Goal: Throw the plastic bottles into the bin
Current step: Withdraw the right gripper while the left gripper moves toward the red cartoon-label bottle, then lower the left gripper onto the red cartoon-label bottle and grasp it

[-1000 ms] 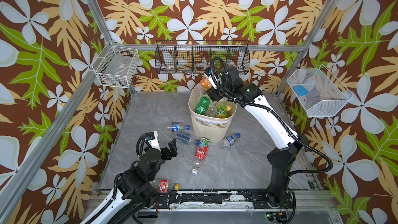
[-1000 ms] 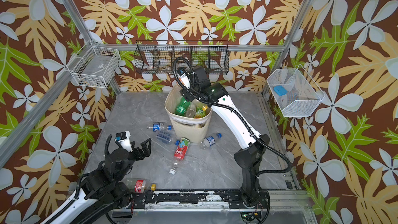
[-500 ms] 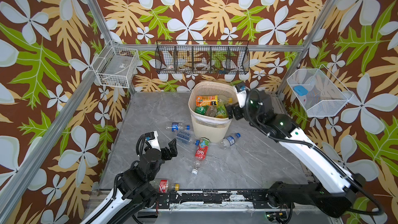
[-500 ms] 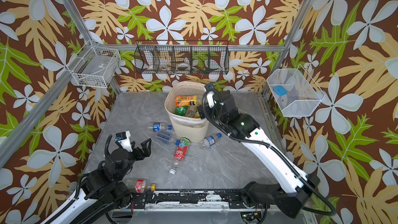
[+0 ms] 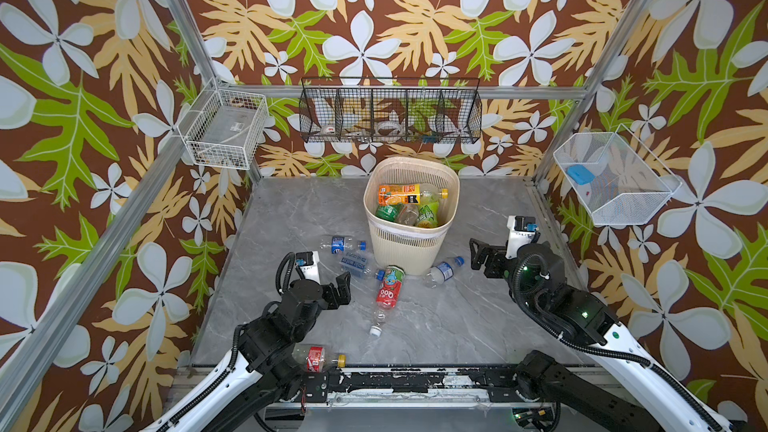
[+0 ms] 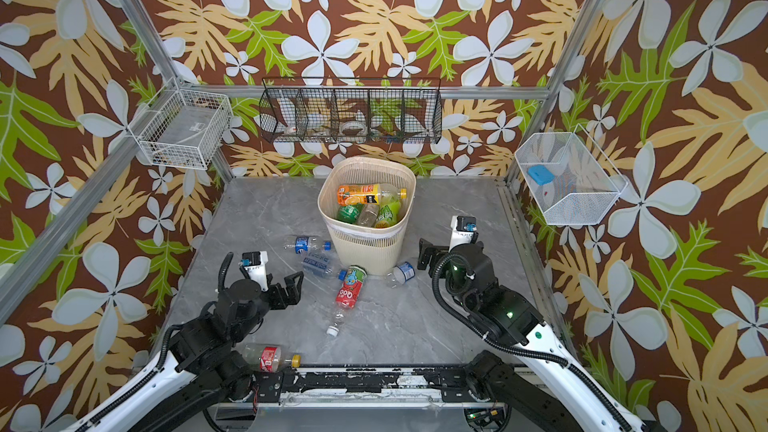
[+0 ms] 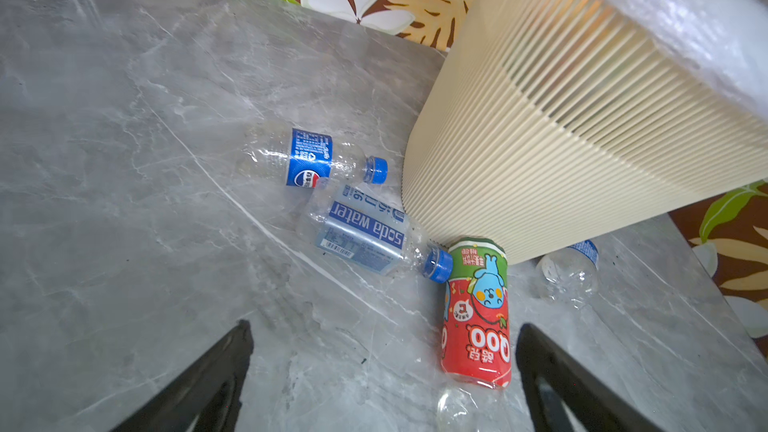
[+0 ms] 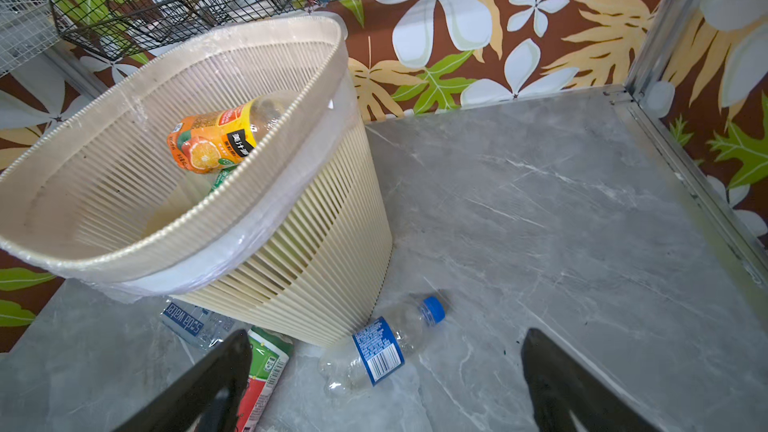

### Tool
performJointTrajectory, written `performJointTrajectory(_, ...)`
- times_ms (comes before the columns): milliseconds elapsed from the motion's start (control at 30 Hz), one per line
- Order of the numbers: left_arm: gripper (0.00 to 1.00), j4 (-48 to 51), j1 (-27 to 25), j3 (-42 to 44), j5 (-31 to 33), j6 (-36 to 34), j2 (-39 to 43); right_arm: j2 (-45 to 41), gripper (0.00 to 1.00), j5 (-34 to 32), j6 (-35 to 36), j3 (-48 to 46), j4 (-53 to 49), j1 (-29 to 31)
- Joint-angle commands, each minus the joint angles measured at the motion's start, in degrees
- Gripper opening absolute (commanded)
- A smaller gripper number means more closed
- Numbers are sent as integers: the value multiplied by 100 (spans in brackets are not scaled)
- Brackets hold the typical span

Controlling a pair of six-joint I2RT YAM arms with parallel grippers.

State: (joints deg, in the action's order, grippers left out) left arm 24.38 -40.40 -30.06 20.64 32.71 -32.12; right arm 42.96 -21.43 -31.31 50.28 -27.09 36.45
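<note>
Cream bin (image 5: 409,245), upper centre in both top views, holds several bottles (image 5: 399,194); five lie loose on the worktop (image 5: 457,326) below it. My left gripper (image 7: 382,334) and right gripper (image 8: 386,336) both gape, empty.

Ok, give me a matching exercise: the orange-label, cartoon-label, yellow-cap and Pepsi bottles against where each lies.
Things:
1 orange-label bottle
2 cartoon-label bottle
3 yellow-cap bottle
4 Pepsi bottle
Places:
a at the table's front edge
b inside the bin
c left of the bin in both top views
d in front of the bin, base toward it
Pairs: 1-b, 2-d, 3-a, 4-c
</note>
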Motion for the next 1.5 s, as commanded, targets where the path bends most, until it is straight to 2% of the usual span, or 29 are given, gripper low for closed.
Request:
performJointTrajectory(0,96,-159,6,-119,-703,-123,-446,-34,100,-132,-372,-75,-15,7)
performJointTrajectory(100,89,-311,-3,-166,-1329,-11,-1101,-33,100,-166,-424,-137,-14,11)
performJointTrajectory(200,87,-494,-120,-166,-1700,136,-1555,-29,100,-151,-502,-245,37,6)
performJointTrajectory(400,86,-885,-770,-175,-1539,385,-1927,-142,100,-89,-609,-511,112,12)
performJointTrajectory(733,87,-1370,-1291,-415,-1193,378,-3160,-240,100,-76,-487,-683,169,12)
performJointTrajectory(1033,88,-1373,-1347,-735,-863,317,-4229,-162,100,-54,-306,-601,289,10)
performJointTrajectory(1300,78,-1367,-1347,-992,-897,124,-4786,-326,100,-93,-326,-734,277,11)
performJointTrajectory(1467,78,-1420,-1343,-1113,-1011,60,-5109,-520,100,-168,-330,-775,185,11)
